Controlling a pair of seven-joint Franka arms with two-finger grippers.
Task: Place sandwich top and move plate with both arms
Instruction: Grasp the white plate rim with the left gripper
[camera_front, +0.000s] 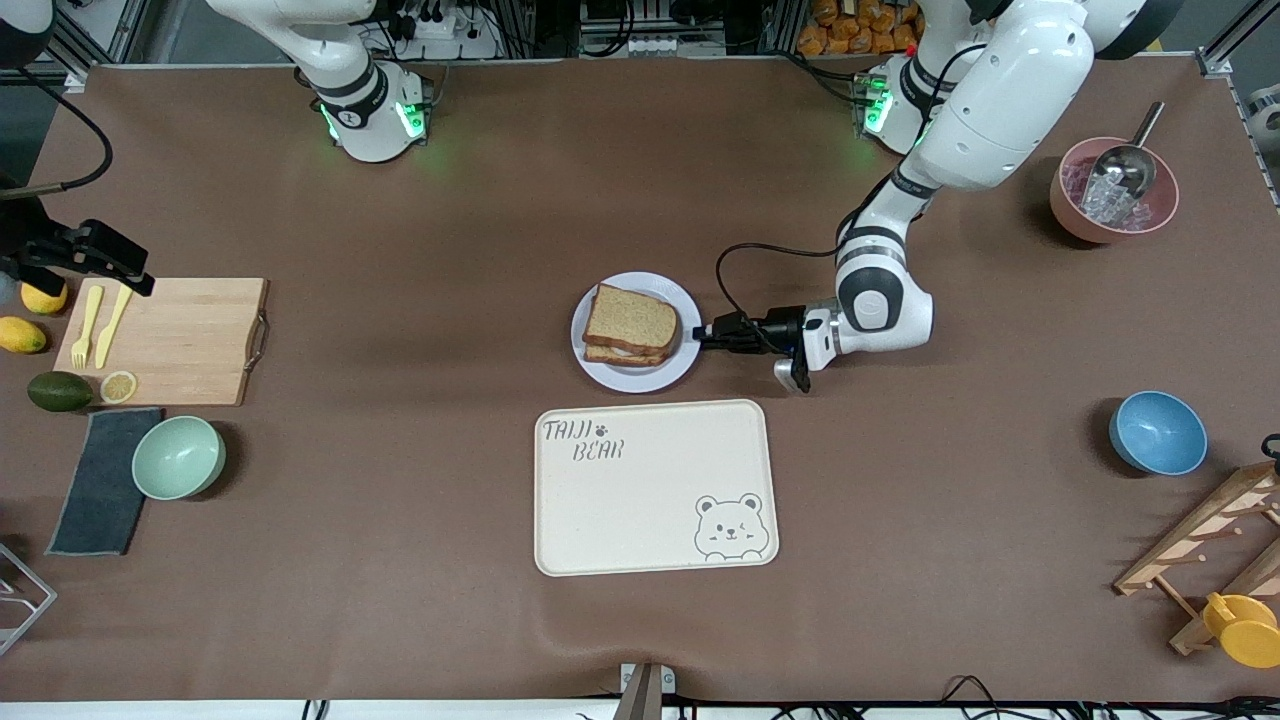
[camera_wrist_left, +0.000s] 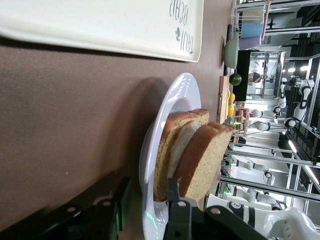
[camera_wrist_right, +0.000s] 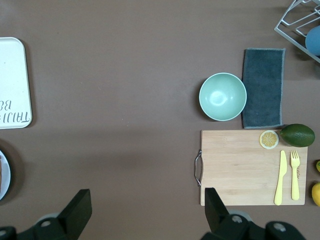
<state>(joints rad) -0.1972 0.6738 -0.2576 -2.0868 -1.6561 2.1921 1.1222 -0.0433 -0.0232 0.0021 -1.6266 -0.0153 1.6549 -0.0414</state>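
Observation:
The sandwich top (camera_front: 631, 318), a brown bread slice, lies on the lower slice on the small round plate (camera_front: 600, 372) at mid-table. Low at the plate's edge toward the left arm's end, my left gripper (camera_front: 703, 335) has its fingers astride the rim. In the left wrist view one finger (camera_wrist_left: 121, 195) is under the plate (camera_wrist_left: 182, 92) and one over it, beside the sandwich top (camera_wrist_left: 202, 160). A gap still shows, but my left gripper (camera_wrist_left: 147, 192) is closing on the rim. My right gripper (camera_front: 140, 282) waits open in the air over the right arm's end; its wrist view shows the right gripper (camera_wrist_right: 147, 200) holding nothing.
A cream bear tray (camera_front: 655, 487) lies just nearer the front camera than the plate. A cutting board (camera_front: 180, 340) with cutlery, fruit, a green bowl (camera_front: 178, 457) and a dark cloth (camera_front: 100, 480) fill the right arm's end. A blue bowl (camera_front: 1157, 432) and a pink bowl (camera_front: 1070, 215) stand toward the left arm's end.

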